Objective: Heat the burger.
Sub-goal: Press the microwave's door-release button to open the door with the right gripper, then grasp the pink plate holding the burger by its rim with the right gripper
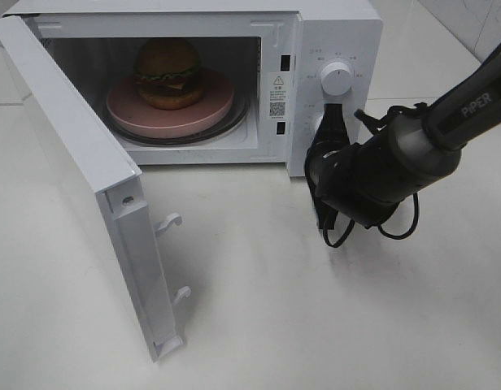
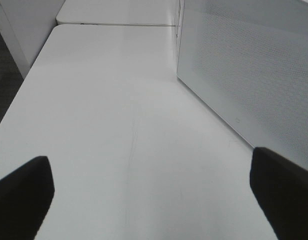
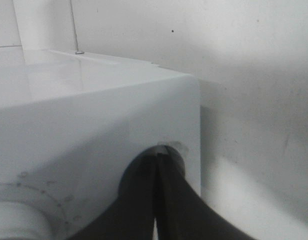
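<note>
Burger inside open microwave; right hand clenched at panel edge, left hand released.

A glossy white table fills most of the exterior high view, with a pale tiled surface in the upper right corner; whether that is wall or floor cannot be told. The left wrist view shows a second white tabletop butted against the table and dark grey floor beside its edge. The light is soft and even.

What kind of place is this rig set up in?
Likely a lab bench staged as a kitchen: a white microwave with its door open, a burger on a pink plate inside, all on a plain white table.
</note>
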Tool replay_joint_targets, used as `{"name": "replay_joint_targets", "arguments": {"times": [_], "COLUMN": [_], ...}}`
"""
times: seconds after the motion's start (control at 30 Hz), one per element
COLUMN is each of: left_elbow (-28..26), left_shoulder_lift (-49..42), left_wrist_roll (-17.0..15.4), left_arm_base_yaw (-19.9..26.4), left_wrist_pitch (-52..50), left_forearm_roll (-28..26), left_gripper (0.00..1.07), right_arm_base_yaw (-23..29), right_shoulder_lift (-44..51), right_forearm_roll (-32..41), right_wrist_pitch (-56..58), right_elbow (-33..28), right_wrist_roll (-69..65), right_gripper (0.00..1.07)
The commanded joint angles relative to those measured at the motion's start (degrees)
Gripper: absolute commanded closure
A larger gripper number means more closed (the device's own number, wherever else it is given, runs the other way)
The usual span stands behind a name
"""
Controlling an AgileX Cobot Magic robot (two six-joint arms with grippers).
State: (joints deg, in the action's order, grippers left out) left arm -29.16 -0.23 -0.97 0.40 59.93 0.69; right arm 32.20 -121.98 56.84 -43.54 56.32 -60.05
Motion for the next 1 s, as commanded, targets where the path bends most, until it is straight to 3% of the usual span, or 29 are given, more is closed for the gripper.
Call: {"name": "replay_joint_targets", "arguments": {"times": [0.03, 0.3, 0.57, 0.7, 1.0], "left_elbow": [0.23, 0.23, 0.23, 0.23, 0.23], "left_shoulder_lift": [-1.32, -1.32, -1.32, -1.32, -1.32], "left_wrist_roll": [-0.11, -0.11, -0.11, -0.11, -0.11], "left_arm_base_yaw": [0.23, 0.23, 0.23, 0.23, 0.23], "left_wrist_pitch": [-0.46, -0.46, -0.46, -0.46, -0.46], "left_forearm_roll": [-0.11, -0.11, -0.11, -0.11, -0.11], "left_gripper": [0.07, 0.07, 0.07, 0.07, 0.07], "right_arm_base_yaw": [-0.63, -0.8, -0.8, -1.95, -6.13], "right_shoulder_lift": [3.5, 8.88, 15.53, 19.77, 27.73], "right_forearm_roll": [-4.58, -5.04, -11.17, -17.7, -34.09], "right_wrist_pitch": [-2.35, 10.08, 21.49, 32.89, 57.3], "right_elbow": [-0.34, -5.73, -9.97, -10.08, -10.03], "right_wrist_roll": [3.61, 13.24, 27.39, 37.41, 45.32], "right_gripper": [1.05, 1.05, 1.05, 1.05, 1.04]}}
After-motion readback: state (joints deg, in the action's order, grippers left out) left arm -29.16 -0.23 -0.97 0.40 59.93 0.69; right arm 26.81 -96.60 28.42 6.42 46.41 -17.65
